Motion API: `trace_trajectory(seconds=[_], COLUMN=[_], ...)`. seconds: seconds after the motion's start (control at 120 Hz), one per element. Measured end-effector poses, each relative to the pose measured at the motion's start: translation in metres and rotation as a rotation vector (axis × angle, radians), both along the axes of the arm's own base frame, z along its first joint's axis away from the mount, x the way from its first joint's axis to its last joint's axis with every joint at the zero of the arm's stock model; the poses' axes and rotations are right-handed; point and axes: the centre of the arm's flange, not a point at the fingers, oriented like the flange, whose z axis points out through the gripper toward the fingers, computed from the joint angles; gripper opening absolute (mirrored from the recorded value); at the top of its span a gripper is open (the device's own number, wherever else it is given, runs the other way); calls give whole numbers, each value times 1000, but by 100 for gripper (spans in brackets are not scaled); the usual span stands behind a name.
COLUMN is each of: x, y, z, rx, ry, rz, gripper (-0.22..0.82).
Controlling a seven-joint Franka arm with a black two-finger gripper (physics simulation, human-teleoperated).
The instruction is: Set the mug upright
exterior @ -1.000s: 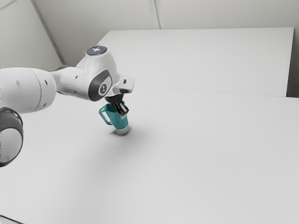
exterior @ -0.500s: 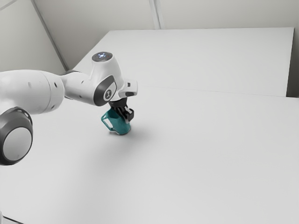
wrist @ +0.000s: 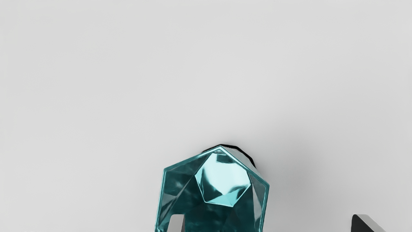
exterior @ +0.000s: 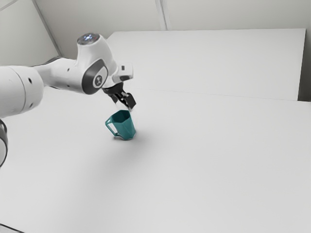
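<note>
Below the raised gripper, the teal mug stands upright on the white worktop, its base down and its mouth facing up. The exterior view shows the handle out to that view's left, and a gap between the gripper and the mug. The arm comes in from the exterior view's left, its hand tilted above the mug.

Looking down into the mug, the wrist view shows an angular rim, dark faceted inner walls and a bright, many-sided floor. A dark curved edge peeks out past the rim. The gripper is open, its fingers spread well apart: one overlaps the mug's mouth in that view, while the other lies beyond the rim, over the worktop. Neither clasps the mug.

Pale and smooth, the worktop carries a soft grey shadow near the mug, and a thin seam runs across its farther part. Behind it rises a light grey wall with a narrow upright strip; another pale wall meets it at a dark slanting line at the exterior view's left.
</note>
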Motion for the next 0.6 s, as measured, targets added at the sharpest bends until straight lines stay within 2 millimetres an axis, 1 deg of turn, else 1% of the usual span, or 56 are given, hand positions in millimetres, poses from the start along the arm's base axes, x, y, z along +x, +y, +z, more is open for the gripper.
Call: trace_trajectory(seconds=[0.067,0.183,0.308,0.342,0.492,0.6], x=[-5,-11,-13,-14,-24,-28], y=[3,9,18,21,30,33], z=[26,85,138,150,174,179], rx=[-3,-1,22,28,37,34], ry=[-11,-30,-20,-14,31,64], rz=[-2,-1,14,19,39,49], gripper=[57,59,59,60,60,60])
